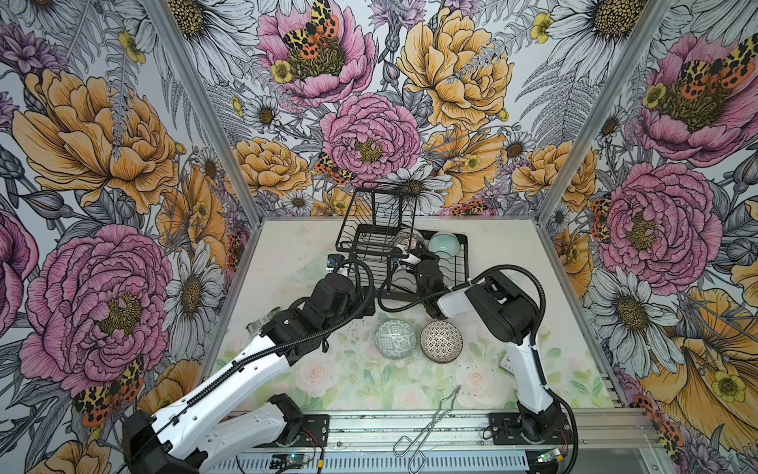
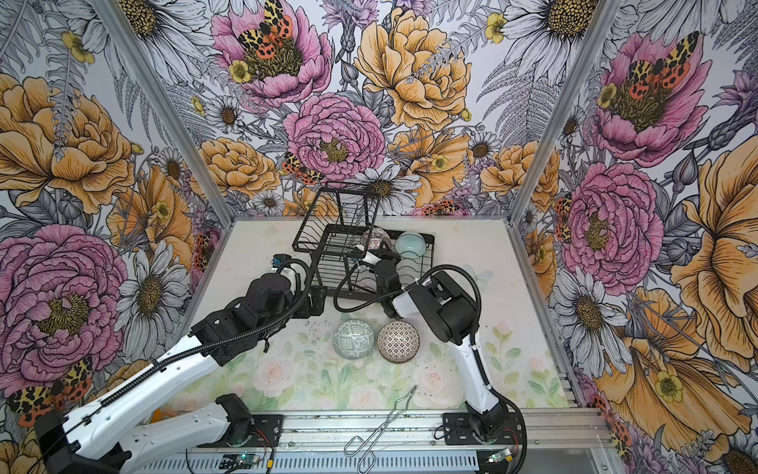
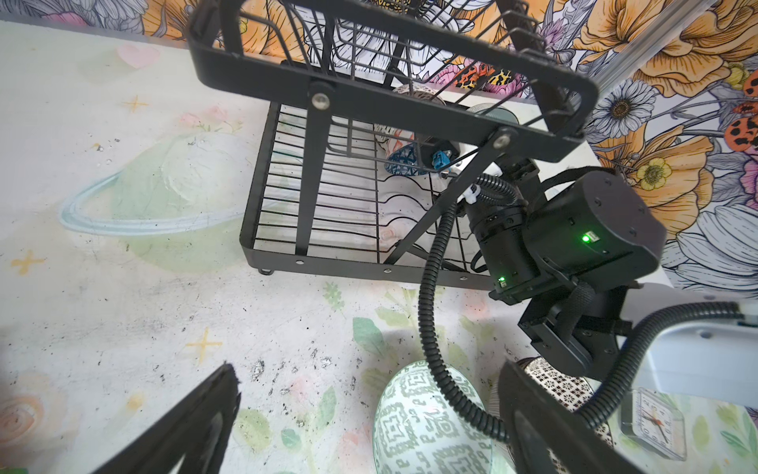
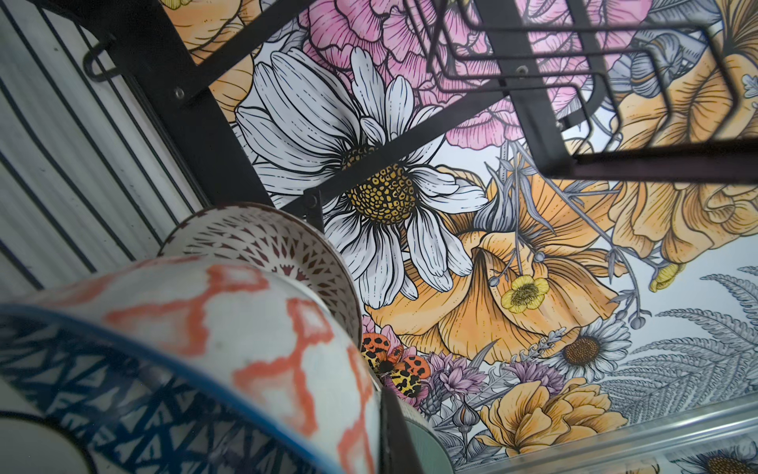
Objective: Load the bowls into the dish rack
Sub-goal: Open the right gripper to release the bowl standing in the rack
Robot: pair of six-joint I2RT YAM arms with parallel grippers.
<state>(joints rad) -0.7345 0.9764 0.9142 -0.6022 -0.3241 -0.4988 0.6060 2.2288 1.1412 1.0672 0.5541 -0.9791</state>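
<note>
Bowls number six, and four sit in the black wire dish rack (image 3: 348, 266) at the back of the tabletop (image 1: 504, 246). These are a plain mint ceramic bowl (image 1: 445, 244), a white bowl with maroon lattice (image 4: 254, 246), a white bowl with orange-pink lattice (image 4: 254, 320) and a blue bowl with white triangles (image 4: 102, 390), all in its lower tray. Two are left in front of the rack, just beside each other: a grey-green patterned bowl (image 1: 396, 340) and a black-and-white dotted bowl (image 1: 441, 341). The right pincer (image 4: 391, 410), under the upper basket, is nearly closed at the blue and orange-latticed bowls; whether it pinches a rim I cannot tell. The left pincer (image 3: 369, 369) gapes wide and empty above the tabletop, near the grey-green bowl. By my reckoning, roughly two-thirds done.
</note>
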